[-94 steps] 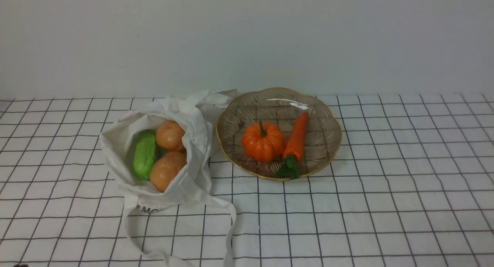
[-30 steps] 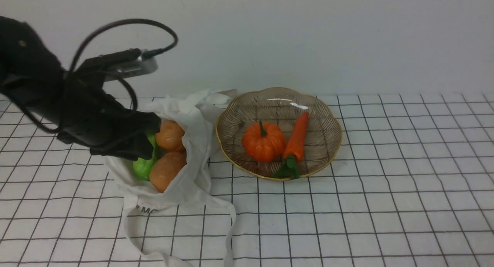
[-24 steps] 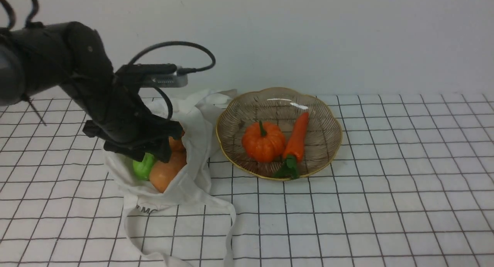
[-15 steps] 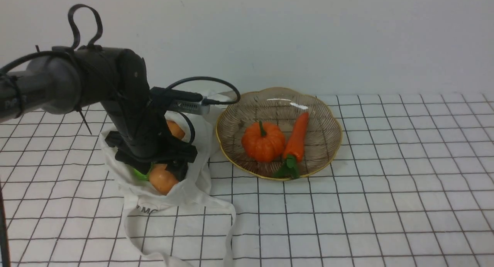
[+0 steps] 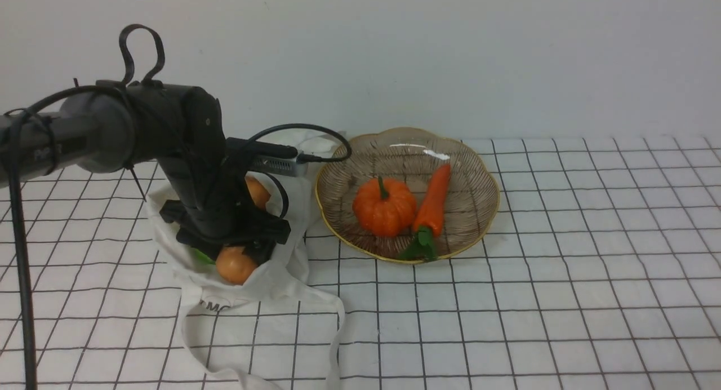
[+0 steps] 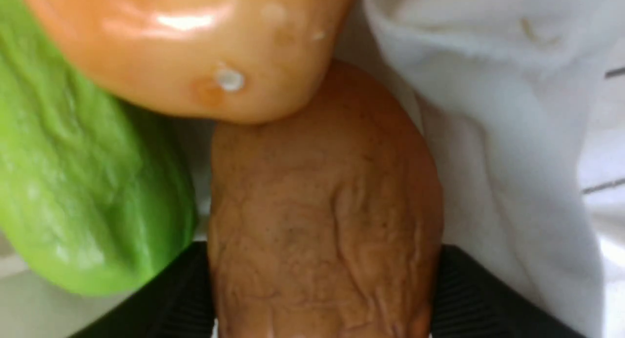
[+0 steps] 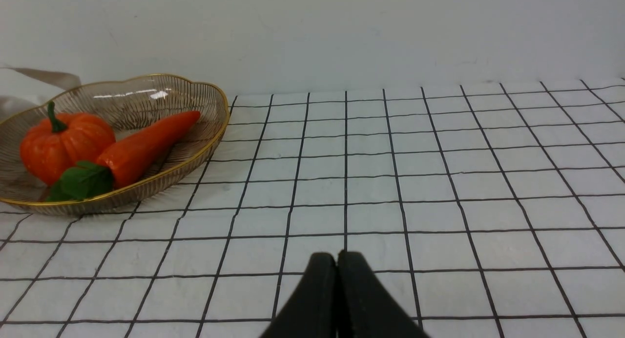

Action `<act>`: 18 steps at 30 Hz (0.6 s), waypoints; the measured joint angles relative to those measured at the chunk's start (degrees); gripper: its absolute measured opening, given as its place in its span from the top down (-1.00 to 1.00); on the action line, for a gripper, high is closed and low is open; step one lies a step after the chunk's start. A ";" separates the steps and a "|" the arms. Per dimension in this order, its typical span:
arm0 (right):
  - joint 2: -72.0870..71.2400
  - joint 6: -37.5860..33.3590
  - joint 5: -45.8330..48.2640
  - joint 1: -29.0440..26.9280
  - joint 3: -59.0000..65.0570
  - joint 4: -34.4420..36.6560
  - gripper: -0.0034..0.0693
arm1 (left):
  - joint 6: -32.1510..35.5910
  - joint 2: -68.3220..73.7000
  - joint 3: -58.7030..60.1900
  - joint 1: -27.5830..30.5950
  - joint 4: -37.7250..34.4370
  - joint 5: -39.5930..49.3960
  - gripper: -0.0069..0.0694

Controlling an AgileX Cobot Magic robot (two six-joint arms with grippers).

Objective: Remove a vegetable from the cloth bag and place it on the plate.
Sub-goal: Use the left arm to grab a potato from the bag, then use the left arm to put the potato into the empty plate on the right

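Observation:
The off-white cloth bag (image 5: 281, 266) lies open on the left of the table. The tan-brown matte potato (image 5: 232, 265) lies in its mouth. My left gripper (image 5: 231, 249) is down inside the bag. In the left wrist view its jaws (image 6: 324, 260) stand wide, one black finger (image 6: 185, 289) on each side of the potato (image 6: 322, 206), which fills the gap. The ribbed glass plate (image 5: 490, 209) with a gold rim stands just right of the bag. My right gripper (image 7: 337, 260) is shut and empty, low over the table right of the plate (image 7: 215, 133).
A glossy orange-tan ball (image 6: 195, 50) and a green cucumber-like oblong (image 6: 73, 181) lie against the potato in the bag. An orange pumpkin (image 5: 385, 207) and a carrot (image 5: 434, 201) lie on the plate. The bag's strap (image 5: 337, 333) trails toward the front edge.
My left arm came in from the left and lowered into the bag's mouth over the potato. In the last half second it sank only slightly. The plate has not moved.

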 joint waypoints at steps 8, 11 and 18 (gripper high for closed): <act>0.00 0.00 0.00 0.00 0.00 0.00 0.95 | -3.92 -13.15 0.12 0.11 3.35 9.16 -0.48; 0.00 0.00 0.00 0.00 0.00 0.00 0.95 | -7.31 -17.73 0.12 0.30 6.49 9.99 -0.48; 0.00 0.00 0.00 0.00 0.00 0.00 0.95 | -11.63 -24.94 -0.13 -2.42 5.25 8.94 -0.48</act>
